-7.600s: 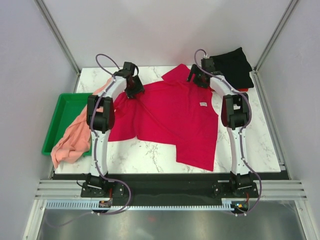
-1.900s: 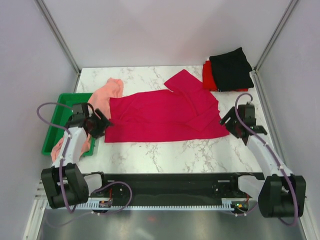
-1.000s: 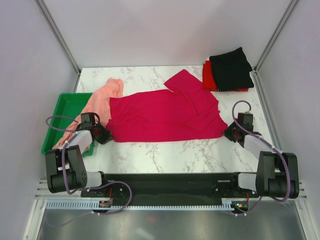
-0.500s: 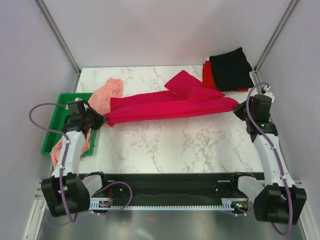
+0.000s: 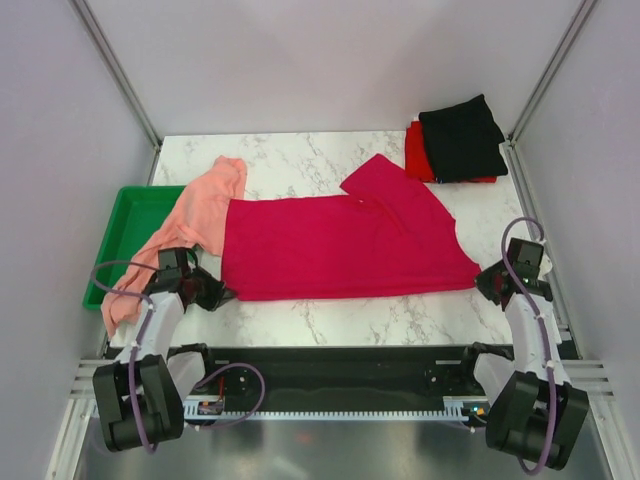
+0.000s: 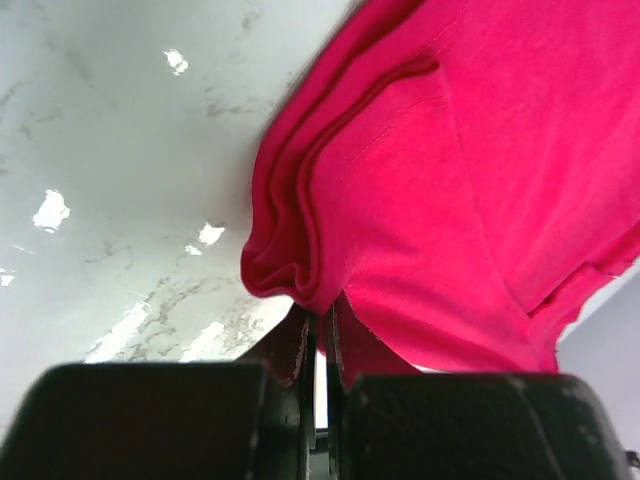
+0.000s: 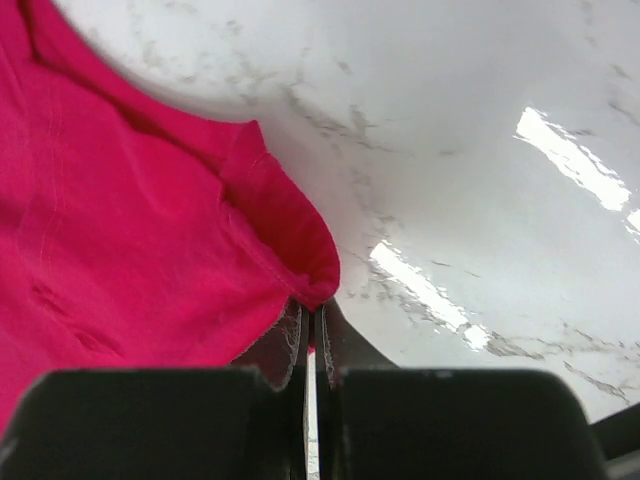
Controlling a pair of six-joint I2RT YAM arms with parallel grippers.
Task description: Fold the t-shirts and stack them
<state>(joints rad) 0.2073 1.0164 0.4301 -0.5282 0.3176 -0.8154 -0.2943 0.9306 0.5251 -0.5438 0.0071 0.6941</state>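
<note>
Landmark for all positions: crimson t-shirt [image 5: 340, 250], lying flat across the middle of the desk [image 5: 330, 310] as a broad band, with one sleeve pointing out from its far edge, right of centre.

Green tray [image 5: 130, 215]: well left of the crimson t-shirt, at the left edge of the desk.

Salmon-pink t-shirt [image 5: 195, 215]: just left of the crimson t-shirt, unfolded. It lies partly over the tray's right side and partly on the desk. Its right edge meets the crimson t-shirt's left edge; which lies on top there cannot be told.

Left gripper [image 5: 215, 293]: at the crimson t-shirt's near left corner, low over the desk. The left wrist view shows its fingers pressed together with a bunched fold of crimson cloth pinched between them.

Bright red t-shirt [image 5: 416, 152]: folded, beyond the crimson t-shirt's far right end, close to the sleeve tip. Contact between the two cannot be confirmed.

Black t-shirt [image 5: 460, 135]: folded, stacked on the bright red t-shirt and covering most of it.

Right gripper [image 5: 487, 283]: at the crimson t-shirt's near right corner. The right wrist view shows its fingers closed on the rolled hem of that corner, with bare marble to the right.
</note>
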